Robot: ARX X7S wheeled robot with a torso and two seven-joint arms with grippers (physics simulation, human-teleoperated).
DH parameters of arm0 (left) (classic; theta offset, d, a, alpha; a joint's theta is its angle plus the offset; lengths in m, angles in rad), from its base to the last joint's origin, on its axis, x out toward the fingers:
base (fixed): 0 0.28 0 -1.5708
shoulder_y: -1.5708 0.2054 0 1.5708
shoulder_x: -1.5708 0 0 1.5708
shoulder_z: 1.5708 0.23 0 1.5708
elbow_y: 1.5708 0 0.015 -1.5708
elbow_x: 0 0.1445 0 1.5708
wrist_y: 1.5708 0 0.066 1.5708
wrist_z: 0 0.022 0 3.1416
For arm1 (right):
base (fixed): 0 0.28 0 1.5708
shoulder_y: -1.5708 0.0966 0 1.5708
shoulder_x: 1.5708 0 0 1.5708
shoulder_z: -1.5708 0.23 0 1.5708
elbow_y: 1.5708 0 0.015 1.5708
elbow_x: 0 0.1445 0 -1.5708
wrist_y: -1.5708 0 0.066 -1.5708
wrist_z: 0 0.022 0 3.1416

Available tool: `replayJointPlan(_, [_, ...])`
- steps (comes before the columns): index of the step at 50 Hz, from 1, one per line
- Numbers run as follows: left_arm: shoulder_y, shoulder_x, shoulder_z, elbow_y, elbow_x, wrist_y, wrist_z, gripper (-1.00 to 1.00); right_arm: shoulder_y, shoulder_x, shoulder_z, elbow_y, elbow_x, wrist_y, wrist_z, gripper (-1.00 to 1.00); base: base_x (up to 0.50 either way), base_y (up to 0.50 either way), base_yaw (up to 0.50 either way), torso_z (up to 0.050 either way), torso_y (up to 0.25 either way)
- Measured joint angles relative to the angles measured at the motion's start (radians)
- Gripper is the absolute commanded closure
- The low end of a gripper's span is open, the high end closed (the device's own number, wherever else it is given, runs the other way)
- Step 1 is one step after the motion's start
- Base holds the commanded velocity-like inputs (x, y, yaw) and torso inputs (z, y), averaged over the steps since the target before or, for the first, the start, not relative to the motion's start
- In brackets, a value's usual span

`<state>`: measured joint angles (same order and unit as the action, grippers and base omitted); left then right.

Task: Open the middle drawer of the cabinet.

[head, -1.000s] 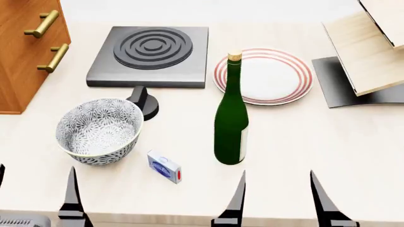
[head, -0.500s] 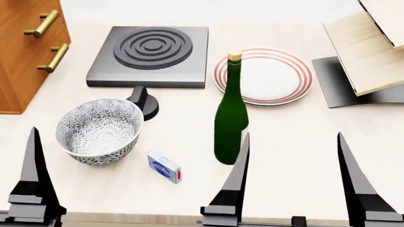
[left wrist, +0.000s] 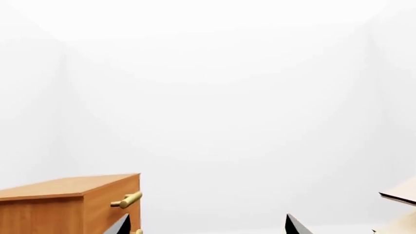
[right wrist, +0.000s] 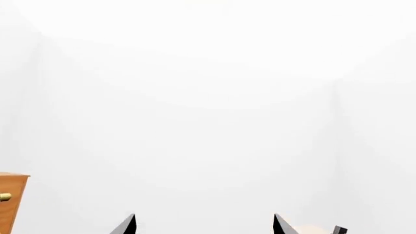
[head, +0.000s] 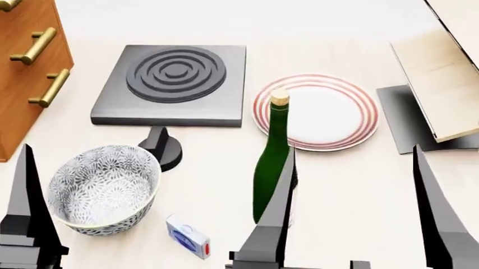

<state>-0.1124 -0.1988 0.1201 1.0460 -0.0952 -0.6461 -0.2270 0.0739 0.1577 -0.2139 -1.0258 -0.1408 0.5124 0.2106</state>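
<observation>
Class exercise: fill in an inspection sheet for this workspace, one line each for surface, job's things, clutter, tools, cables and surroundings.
Surface: pale table.
Job's things: cabinet at far left; middle drawer looks shut, handle untouched.
Clutter: stove plate, patterned bowl, green bottle, striped plate, small box, wooden rack.
Tools: left tool open, empty; right tool open, empty.
Cables: nothing seen.
Surroundings: plain white walls.

Pale desk (head: 351, 179) holds the cabinet (head: 19, 84), stove plate (head: 174, 85), plate (head: 318, 112), bottle (head: 271, 159), bowl (head: 101, 190), small box (head: 187, 237), and rack (head: 441, 84).
</observation>
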Motion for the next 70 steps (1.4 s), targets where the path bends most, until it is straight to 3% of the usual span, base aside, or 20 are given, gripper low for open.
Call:
replayJointPlan(50, [-0.014,-0.094,0.049,-0.002,-0.042,0.019,-0.116,-1.0,-0.004,-0.097,0.029,-0.008,-0.09,-0.007,-0.118,-1.0,0.49,0.0,0.0,0.0,0.001])
replayJointPlan(70, [-0.036,-0.15,0.067,-0.026,-0.033,0.003,-0.13,-1.0,-0.006,-0.084,0.016,-0.002,-0.098,0.01,-0.105,-1.0,0.01,0.0,0.0,0.0,0.0])
